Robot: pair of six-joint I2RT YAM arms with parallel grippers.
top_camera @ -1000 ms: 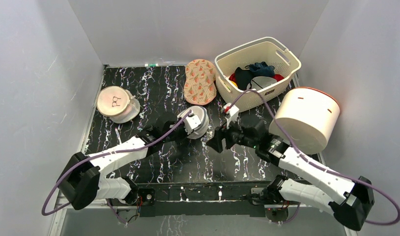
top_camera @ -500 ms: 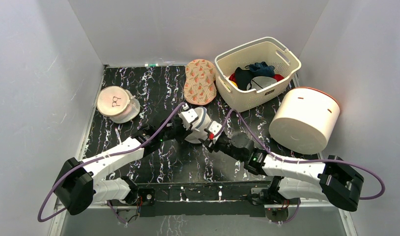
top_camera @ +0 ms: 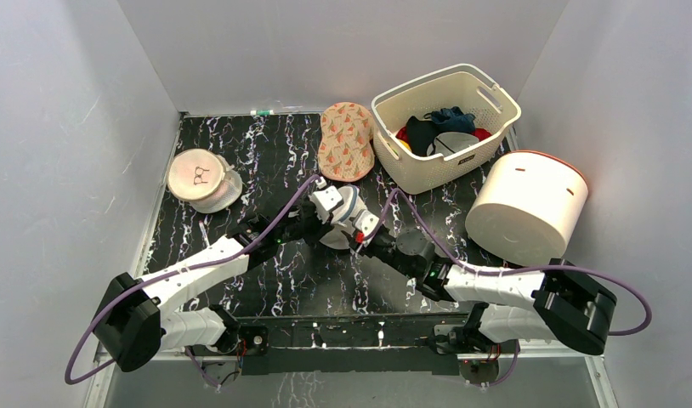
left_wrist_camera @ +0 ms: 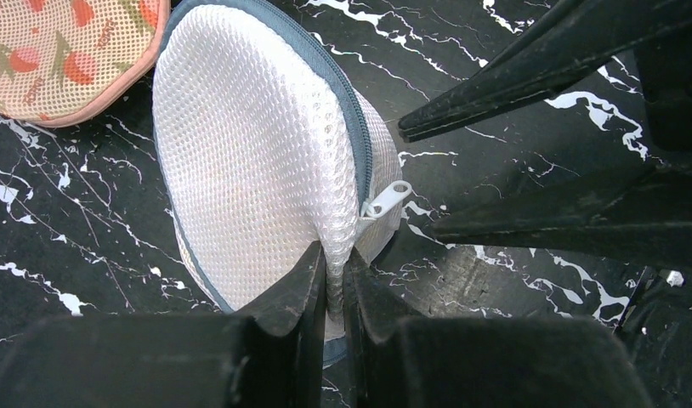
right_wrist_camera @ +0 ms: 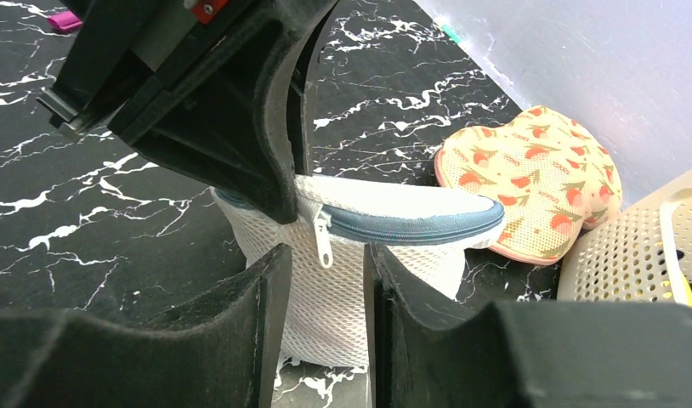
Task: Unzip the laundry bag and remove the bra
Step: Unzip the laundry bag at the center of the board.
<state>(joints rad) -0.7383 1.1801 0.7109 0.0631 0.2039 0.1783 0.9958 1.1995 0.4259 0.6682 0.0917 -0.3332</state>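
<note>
White-mesh laundry bag (top_camera: 347,212) sat on the black marbled table (top_camera: 266,161), near the cream slotted basket (top_camera: 453,157) and off its near-left corner, with both arms meeting at it. The left gripper (left_wrist_camera: 334,265) was pinched tight on a fold of mesh at the bag's rim, its two black fingers (left_wrist_camera: 296,289) pressed together with only the netting between them. The laundry bag (left_wrist_camera: 249,153) stood tilted, its round lid turned partly toward the left wrist camera, and the blue-grey zip looked done up along the stretch in view. The white zip pull (right_wrist_camera: 323,236) hung down the side wall, on the side turned away from the basket. The right gripper (right_wrist_camera: 326,265) stood narrowly parted, one finger on each side of that pull (neither pad could be seen touching it), with mesh showing in the gap. A peach pouch with a floral print (top_camera: 347,140) lay just beside the basket on its left. A second round white bag with a bra drawing (top_camera: 202,178) sat well to the left of the basket, and a large white drum (top_camera: 530,208) lay just beside its near-right side.
</note>
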